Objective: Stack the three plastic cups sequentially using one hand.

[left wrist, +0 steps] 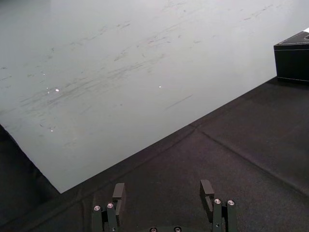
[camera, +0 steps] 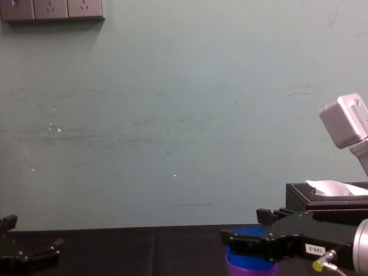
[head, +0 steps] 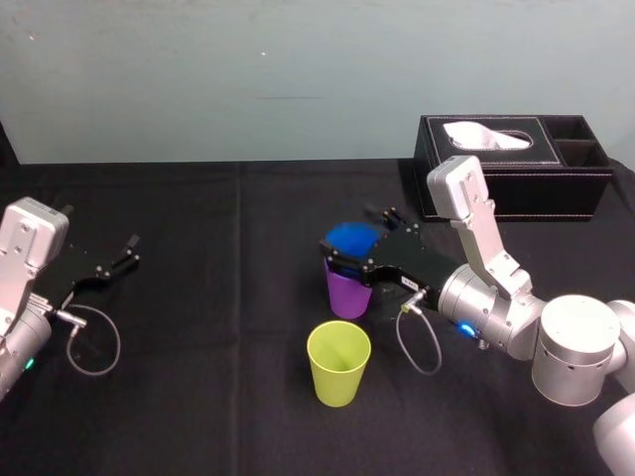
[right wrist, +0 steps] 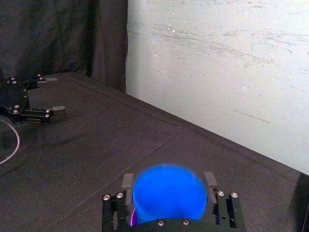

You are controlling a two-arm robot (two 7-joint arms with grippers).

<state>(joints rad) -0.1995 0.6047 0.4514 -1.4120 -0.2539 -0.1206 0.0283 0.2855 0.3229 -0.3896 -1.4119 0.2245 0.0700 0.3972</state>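
The blue cup [head: 352, 238] sits nested in the purple cup [head: 347, 295] near the middle of the black table. My right gripper [head: 357, 236] reaches in from the right with its jaws on either side of the blue cup's rim, spread slightly wider than the cup. In the right wrist view the blue cup [right wrist: 169, 193] lies between the two fingers [right wrist: 128, 181], with a sliver of purple below it. The yellow-green cup [head: 338, 362] stands upright and alone, just in front of the stack. My left gripper [head: 127, 250] rests open at the far left.
A black tissue box [head: 511, 164] with side compartments stands at the back right, behind the right arm. A grey cable loops near each wrist. The pale wall runs along the table's far edge. Bare black cloth lies between the left gripper and the cups.
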